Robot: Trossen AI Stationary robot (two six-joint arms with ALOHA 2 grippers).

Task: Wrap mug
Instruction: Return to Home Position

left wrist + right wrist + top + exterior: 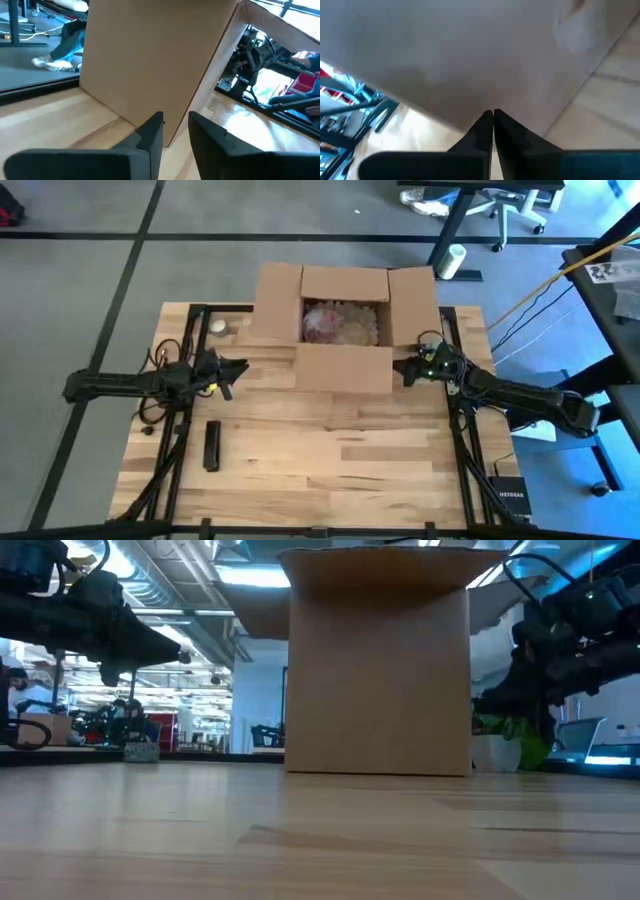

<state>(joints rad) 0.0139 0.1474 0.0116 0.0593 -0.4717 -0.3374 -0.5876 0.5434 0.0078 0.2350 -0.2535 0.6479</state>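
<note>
Shows a tall brown cardboard box standing in the middle of a pale wooden table. Shows the dark left arm and dark right arm up above the table, one on each side of the box.

Overhead, table-level, two wrist views; shared box

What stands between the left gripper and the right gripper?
The open cardboard box stands between the left gripper and the right gripper; the high view shows it.
</note>
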